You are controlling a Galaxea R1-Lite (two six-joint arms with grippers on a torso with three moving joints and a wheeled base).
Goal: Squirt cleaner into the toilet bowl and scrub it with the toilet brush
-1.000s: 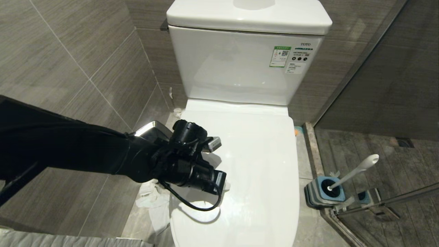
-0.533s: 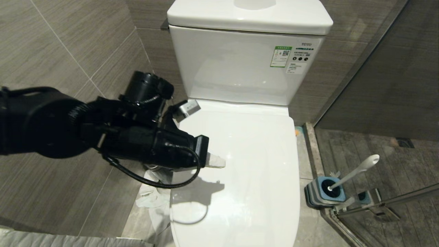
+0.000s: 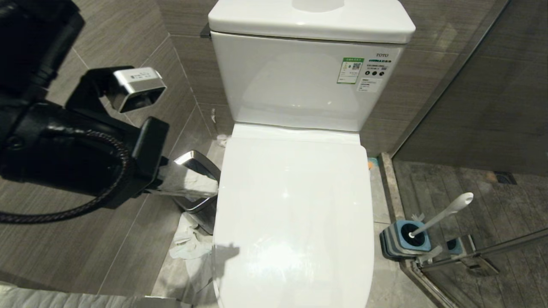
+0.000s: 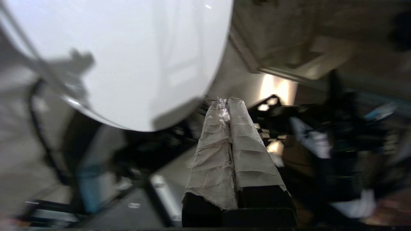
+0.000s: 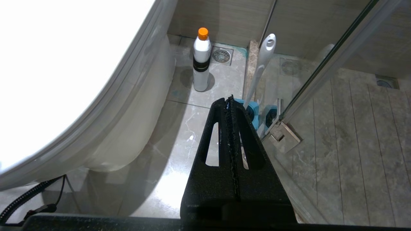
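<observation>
Head view, left to right. Left claw (image 3: 209, 188): raised at the left side, fingers wrapped in pale paper, pressed together, holding nothing, tips over the trash bin (image 3: 198, 164). Trash bin: chrome-rimmed, on the floor just beside the toilet bowl (image 3: 295, 214). Crumpled tissue (image 3: 188, 244): on the floor by the bin. Toilet bowl: centre, lid down, tank (image 3: 299, 81) behind with green-white sticker (image 3: 349, 70). Toilet brush (image 3: 445, 213): right of the bowl, standing tilted in its blue-and-grey holder (image 3: 404, 241). Right wrist view: right claw (image 5: 231, 106), fingers together, empty, low beside the bowl; white bottle (image 5: 201, 61) with orange cap upright on the floor.
</observation>
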